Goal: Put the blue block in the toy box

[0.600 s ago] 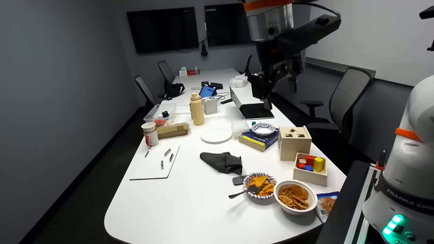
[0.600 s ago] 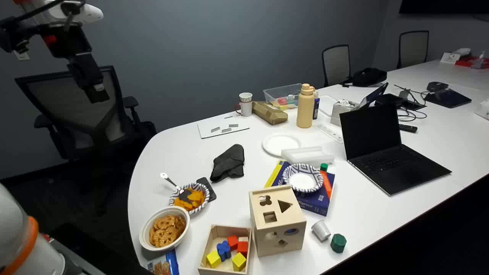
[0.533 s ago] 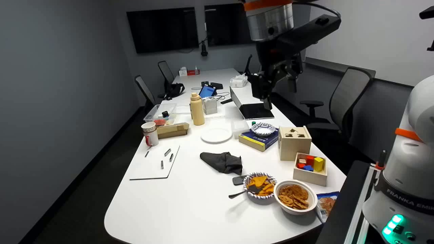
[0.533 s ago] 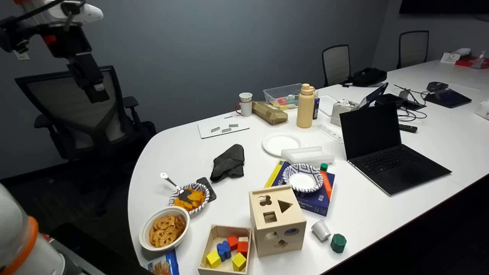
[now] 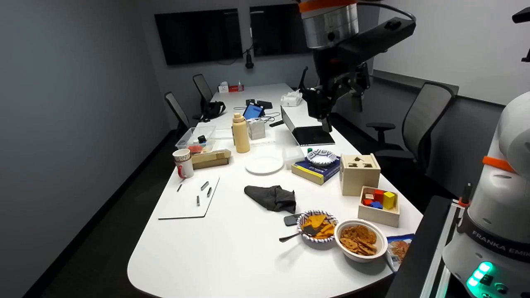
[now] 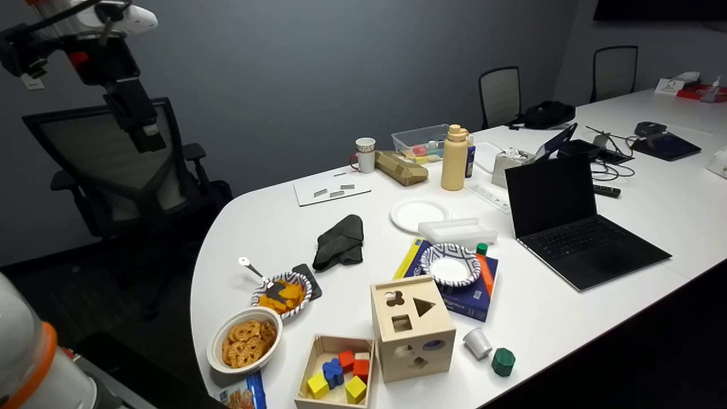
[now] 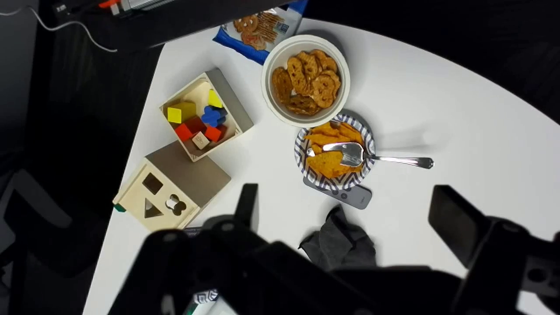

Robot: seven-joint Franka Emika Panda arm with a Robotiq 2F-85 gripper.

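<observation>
The blue block (image 6: 333, 373) is flower-shaped and lies in a low wooden tray (image 7: 231, 98) among red, yellow and plain blocks. It also shows in the wrist view (image 7: 213, 116) and, small, in an exterior view (image 5: 376, 205). The toy box (image 5: 359, 180) is a pale wooden cube with shaped holes in its top and side, beside the tray; it shows in the wrist view (image 7: 188, 170) too. My gripper (image 7: 350, 210) is open and empty, high above the table, its fingers wide apart. In an exterior view the gripper (image 5: 341, 116) hangs in the air.
A bowl of pretzels (image 7: 306, 81), a patterned bowl of chips with a spoon (image 7: 334, 151) and a black cloth (image 6: 339, 241) lie near the tray. A blue book (image 6: 468, 301) with a bowl on it, a grey cup (image 6: 477, 342) and a green block (image 6: 503, 361) lie by the toy box.
My gripper has shifted very slightly, a little right and up in an exterior view. The things on the table have not moved.
</observation>
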